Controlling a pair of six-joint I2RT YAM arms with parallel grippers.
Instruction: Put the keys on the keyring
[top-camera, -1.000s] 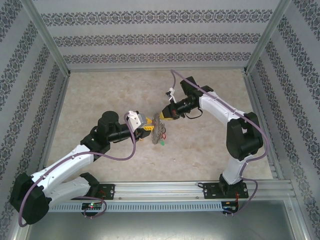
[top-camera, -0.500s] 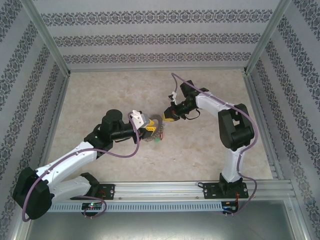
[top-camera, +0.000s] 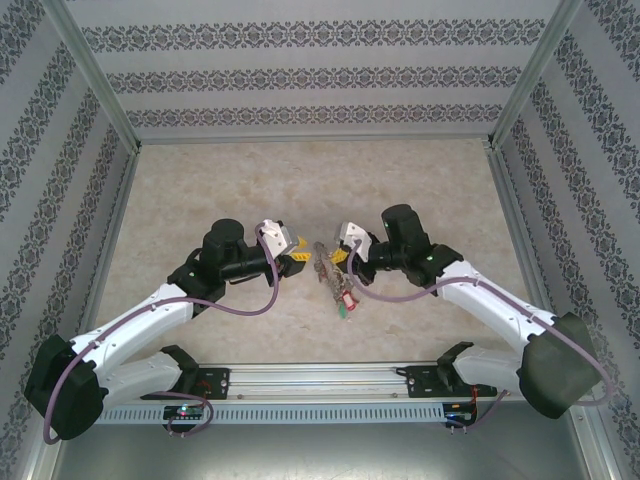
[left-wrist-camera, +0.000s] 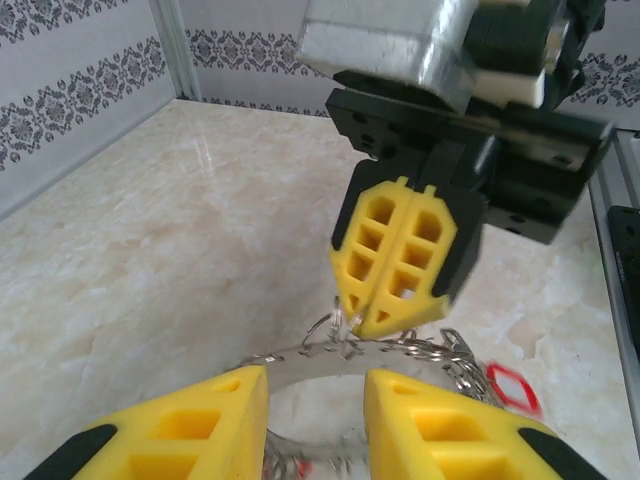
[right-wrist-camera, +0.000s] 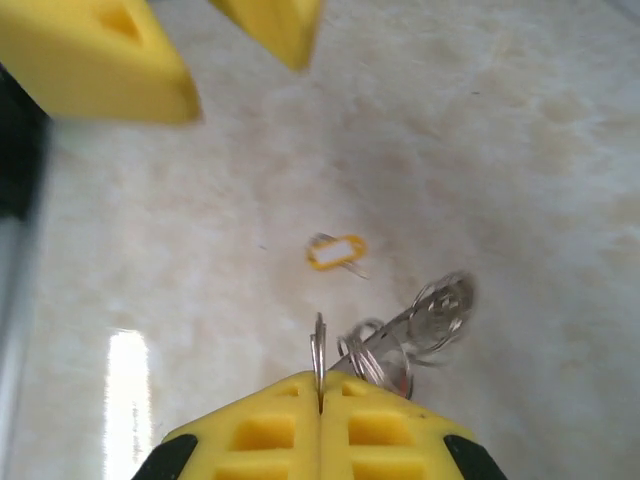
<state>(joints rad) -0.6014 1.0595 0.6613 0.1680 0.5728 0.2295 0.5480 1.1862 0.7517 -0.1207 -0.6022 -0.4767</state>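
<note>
The keyring hangs tilted between both grippers, its rim fringed with small metal pieces and red and green tags. My right gripper is shut on a small split ring at the hoop's rim, and the keyring dangles beside its fingers. My left gripper stands open, its yellow fingers apart. The grey hoop lies just past them, and the right gripper pinches its far rim. One of the keys, with a yellow tag, lies flat on the table.
The marble-patterned table is walled by patterned panels with metal posts. A metal rail runs along the near edge by the arm bases. A red tag sticks out at the hoop's right side.
The right arm has swung from the far side round to the near right. The keyring has left the left gripper's hold and hangs from the right one. The left jaws have opened slightly.
</note>
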